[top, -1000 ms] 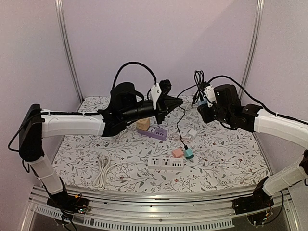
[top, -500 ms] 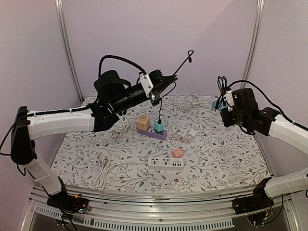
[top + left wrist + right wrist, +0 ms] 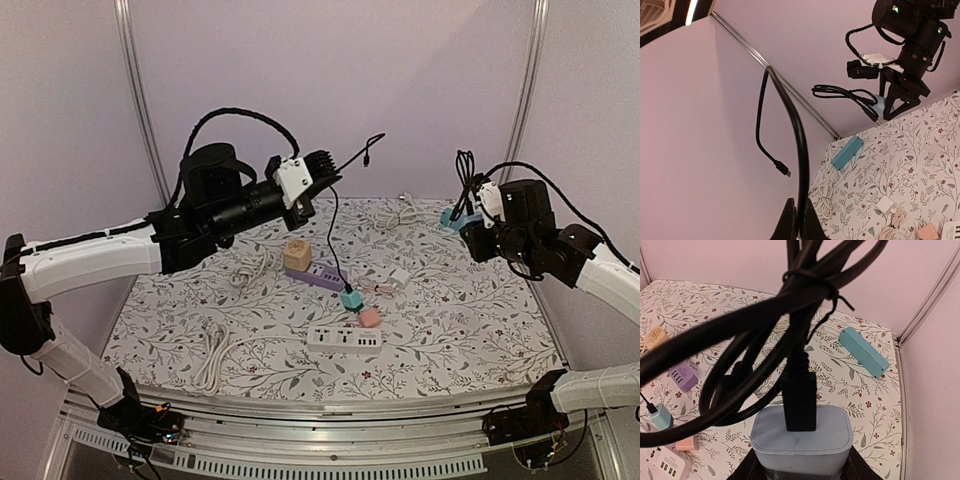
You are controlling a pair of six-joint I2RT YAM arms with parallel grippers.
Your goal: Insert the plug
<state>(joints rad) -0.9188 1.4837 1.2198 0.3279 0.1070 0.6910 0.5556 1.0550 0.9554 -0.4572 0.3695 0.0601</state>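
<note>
Left gripper (image 3: 322, 178): raised over the middle of the table, closed narrow on a black cable (image 3: 799, 150). In the wrist view the cable is pinched between its 2 fingers (image 3: 788, 221).
Black cable: drops from the left gripper to the teal plug. A short free end with a small connector sticks up to the right.
Teal plug (image 3: 350, 298): on the cable's lower end, tilted, mid-table, between the purple strip (image 3: 318, 276) and the pink charger (image 3: 369, 317), just beside the pink one. It is not in any socket, and I cannot tell if it touches the table (image 3: 470, 340).
White power strip (image 3: 345, 340): flat at near centre, nearer than the teal plug and apart from it.
Right gripper (image 3: 800, 462): raised at the far right, clamped on a pale blue charger (image 3: 800, 437).
Black cord (image 3: 765, 315): 1 end is plugged into the top of the pale blue charger, the rest loops in a coil above it.
Tan block (image 3: 296, 256): just left of the purple strip's far end.
White adapter (image 3: 398, 276): right of the purple strip.
White cord bundle (image 3: 212, 350): near left of the table.
Teal bar (image 3: 863, 352): far right corner, flat.
</note>
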